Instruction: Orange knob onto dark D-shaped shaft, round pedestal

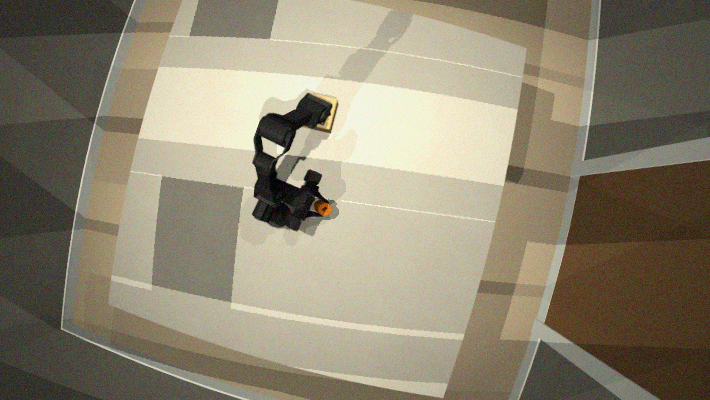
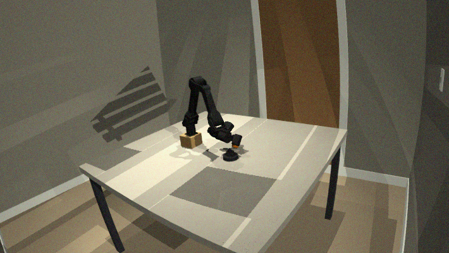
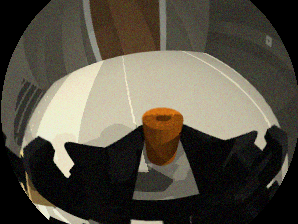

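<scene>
Exterior view: round pedestal (image 2: 230, 155) nearest, on table (image 2: 303, 152) (image 1: 380, 270) (image 3: 200, 90). Orange knob (image 1: 324, 208) (image 2: 235, 146) (image 3: 162, 135) at its 1 o'clock, raised, off pedestal; gripper (image 1: 323, 207) (image 2: 236, 145) (image 3: 161, 127) about half open, clamped on knob. Wooden block (image 1: 331, 120) (image 2: 191, 141) at 10 o'clock, under arm. Brown door (image 2: 300, 63) (image 1: 645, 250) (image 3: 127, 25) farthest, 1 o'clock.

it looks like a plain room whose exact kind cannot be told: grey walls, a brown door (image 1: 645, 210) (image 2: 298, 60) (image 3: 127, 27) in a pale frame, light baseboards, wood-toned plank flooring (image 2: 357, 234), a wall switch (image 2: 442, 80) (image 3: 268, 41), and one dark-legged table (image 1: 400, 260) (image 2: 152, 177) (image 3: 165, 80) bearing a robot arm (image 1: 265, 175) (image 2: 193, 101), somewhat like a small robotics workspace.
</scene>
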Robot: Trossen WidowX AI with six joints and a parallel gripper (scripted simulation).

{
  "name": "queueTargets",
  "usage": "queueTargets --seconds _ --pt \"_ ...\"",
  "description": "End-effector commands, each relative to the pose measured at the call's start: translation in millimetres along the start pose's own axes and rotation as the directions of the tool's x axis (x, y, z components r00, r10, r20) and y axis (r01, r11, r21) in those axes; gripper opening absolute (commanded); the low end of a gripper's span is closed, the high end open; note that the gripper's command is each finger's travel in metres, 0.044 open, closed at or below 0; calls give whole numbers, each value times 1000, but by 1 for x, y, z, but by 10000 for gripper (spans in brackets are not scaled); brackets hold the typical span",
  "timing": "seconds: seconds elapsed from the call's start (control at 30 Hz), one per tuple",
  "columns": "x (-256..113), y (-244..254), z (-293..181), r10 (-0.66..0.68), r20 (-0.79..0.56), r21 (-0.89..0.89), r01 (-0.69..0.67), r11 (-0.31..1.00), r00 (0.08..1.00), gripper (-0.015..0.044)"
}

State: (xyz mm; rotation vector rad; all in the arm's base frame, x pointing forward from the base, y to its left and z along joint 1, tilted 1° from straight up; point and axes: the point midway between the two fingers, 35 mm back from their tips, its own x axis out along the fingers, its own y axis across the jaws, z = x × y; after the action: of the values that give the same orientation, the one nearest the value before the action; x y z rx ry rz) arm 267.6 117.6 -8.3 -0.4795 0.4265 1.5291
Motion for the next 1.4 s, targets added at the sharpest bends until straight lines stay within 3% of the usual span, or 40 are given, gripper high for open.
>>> queueTargets --seconds 0.0,0.07,0.17,0.97,1.2,1.37 --pt "-1 0 0 0 -17 -1 0 1000 1000 179" --pt "-2 0 -1 0 -17 -1 0 1000 1000 179" --pt "-1 0 0 2 -9 0 -2 1000 1000 258" --pt "-1 0 0 2 -9 0 -2 1000 1000 260" --pt "-1 0 0 2 -9 0 -2 1000 1000 440" --pt "-2 0 1 1 -9 2 -1 1000 1000 440"
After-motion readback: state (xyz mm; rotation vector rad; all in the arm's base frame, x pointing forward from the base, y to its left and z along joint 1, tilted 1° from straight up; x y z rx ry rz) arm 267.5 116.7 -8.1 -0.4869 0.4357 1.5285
